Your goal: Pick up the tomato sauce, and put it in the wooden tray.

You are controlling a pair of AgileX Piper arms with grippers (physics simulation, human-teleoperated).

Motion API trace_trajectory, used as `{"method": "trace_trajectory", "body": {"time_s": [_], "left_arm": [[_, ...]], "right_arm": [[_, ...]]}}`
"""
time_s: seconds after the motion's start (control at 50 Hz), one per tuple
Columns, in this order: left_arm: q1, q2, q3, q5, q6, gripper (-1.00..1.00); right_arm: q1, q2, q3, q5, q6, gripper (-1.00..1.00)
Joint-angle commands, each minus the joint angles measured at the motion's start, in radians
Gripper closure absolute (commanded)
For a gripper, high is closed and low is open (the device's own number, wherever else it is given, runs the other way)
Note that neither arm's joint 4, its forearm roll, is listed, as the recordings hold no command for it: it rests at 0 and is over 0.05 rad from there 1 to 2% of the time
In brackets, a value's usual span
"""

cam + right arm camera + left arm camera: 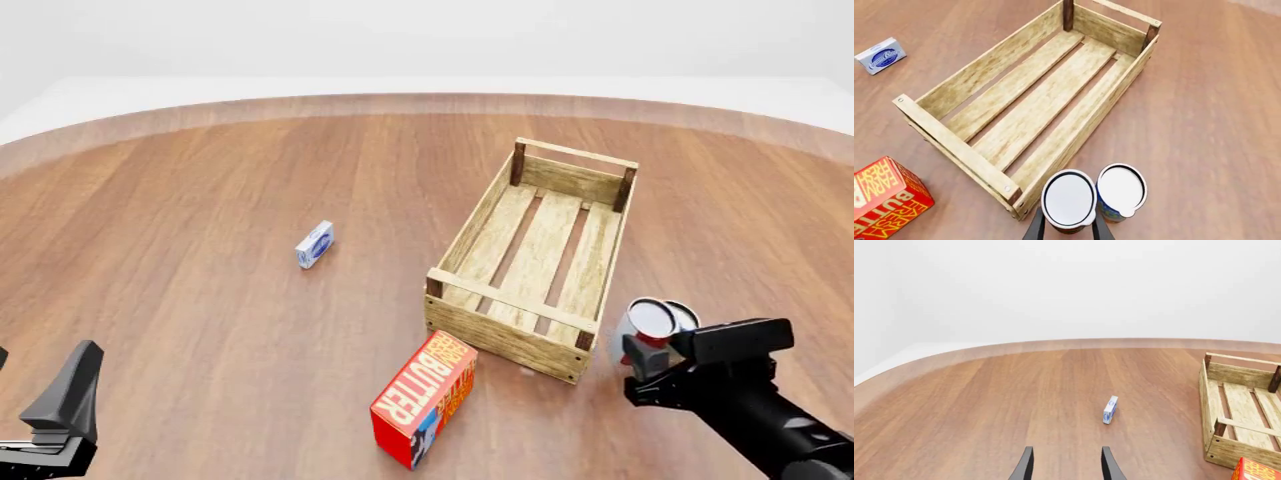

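The tomato sauce is a small can with a silver top and red on its label, standing just outside the near right corner of the wooden tray. My right gripper has a finger pressed against each side of the can. In the front view the tomato sauce shows just ahead of the right gripper, beside the wooden tray. Whether the can is off the table I cannot tell. My left gripper is open over bare wood, far from both.
A blue-labelled can touches the tomato sauce on the side away from the tray. A red and orange butter box lies near the tray's near left corner. A small blue and white box sits left of the tray.
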Motion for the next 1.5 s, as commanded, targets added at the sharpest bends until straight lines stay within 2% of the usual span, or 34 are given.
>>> {"method": "trace_trajectory", "body": {"time_s": [0.02, 0.82, 1.5], "left_arm": [[0.000, 0.000, 0.000, 0.000, 0.000, -1.00], [0.000, 0.000, 0.000, 0.000, 0.000, -1.00], [0.000, 0.000, 0.000, 0.000, 0.000, -1.00]], "right_arm": [[0.002, -0.102, -0.017, 0.093, 0.023, 1.00], [0.007, -0.420, -0.114, 0.446, -0.002, 1.00], [0.016, -0.354, -0.191, 0.442, -0.043, 1.00]]}}
